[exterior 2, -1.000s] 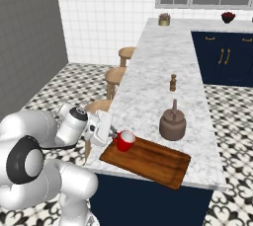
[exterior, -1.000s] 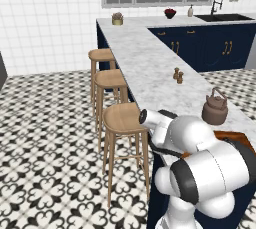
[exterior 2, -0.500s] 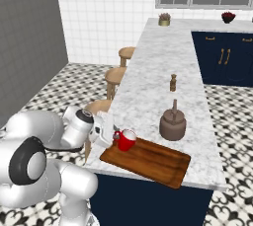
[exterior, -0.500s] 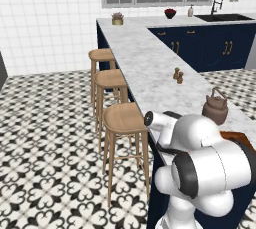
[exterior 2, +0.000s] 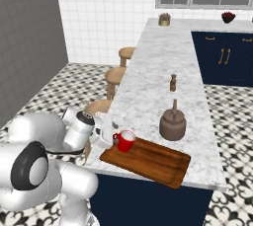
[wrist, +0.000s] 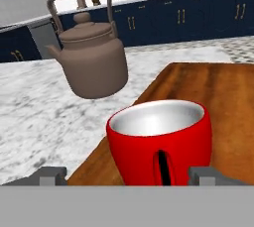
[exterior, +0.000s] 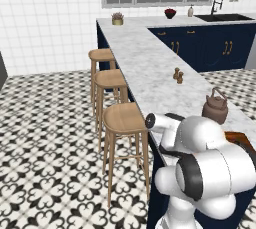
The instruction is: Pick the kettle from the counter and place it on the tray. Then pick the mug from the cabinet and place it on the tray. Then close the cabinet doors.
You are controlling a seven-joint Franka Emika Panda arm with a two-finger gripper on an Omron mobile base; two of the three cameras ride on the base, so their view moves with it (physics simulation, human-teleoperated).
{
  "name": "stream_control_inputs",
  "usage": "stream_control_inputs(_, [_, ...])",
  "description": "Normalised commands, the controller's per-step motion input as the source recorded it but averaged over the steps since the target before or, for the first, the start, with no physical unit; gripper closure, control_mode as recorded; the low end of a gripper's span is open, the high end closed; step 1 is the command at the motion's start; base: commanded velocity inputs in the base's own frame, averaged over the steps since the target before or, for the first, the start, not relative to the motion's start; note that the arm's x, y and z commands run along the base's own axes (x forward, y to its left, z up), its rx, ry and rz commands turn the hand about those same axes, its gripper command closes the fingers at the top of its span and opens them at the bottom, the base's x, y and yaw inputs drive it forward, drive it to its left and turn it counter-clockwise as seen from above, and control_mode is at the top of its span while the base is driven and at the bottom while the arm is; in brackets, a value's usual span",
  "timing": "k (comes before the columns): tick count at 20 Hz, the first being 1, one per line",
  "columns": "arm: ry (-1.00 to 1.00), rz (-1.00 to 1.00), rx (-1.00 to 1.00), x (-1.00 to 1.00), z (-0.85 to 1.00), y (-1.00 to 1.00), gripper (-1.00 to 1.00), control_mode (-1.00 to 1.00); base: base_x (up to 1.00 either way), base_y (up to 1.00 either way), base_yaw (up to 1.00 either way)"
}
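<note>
gripper (wrist: 127, 175) jaws now spread wide, around red mug (wrist: 161, 140), not yet grasped, mug resting on tray (exterior 2: 153, 159) corner; kettle (exterior 2: 173, 124) on counter (exterior 2: 153, 79) unmoved

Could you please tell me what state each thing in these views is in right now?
Gripper: open, fingertips either side of the mug, not touching it.
Mug: upright on the tray's near corner, empty.
Tray: flat on the counter, holding just the mug.
Kettle: upright on the counter beside the tray, not on it, lid on.
</note>
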Motion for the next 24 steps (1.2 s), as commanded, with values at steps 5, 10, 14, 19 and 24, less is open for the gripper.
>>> stream_control_inputs(5, [-0.05, -0.01, 0.0, -0.13, 0.02, 0.24, -1.0, -1.0, 0.0, 0.0, 0.0])
stream_control_inputs(10, [-0.03, -0.12, 0.0, -0.24, 0.27, 0.02, -1.0, -1.0, 0.0, 0.0, 0.0])
stream_control_inputs(14, [-0.04, -0.12, 0.0, -0.34, 0.47, -0.1, -1.0, -1.0, 0.0, 0.0, 0.0])
stream_control_inputs(19, [-0.01, -0.05, 0.0, -0.29, 0.77, -0.28, -1.0, -1.0, 0.0, 0.0, 0.0])
stream_control_inputs(24, [0.0, 0.0, 0.0, -0.12, 0.93, -0.53, -1.0, -1.0, 0.0, 0.0, 0.0])
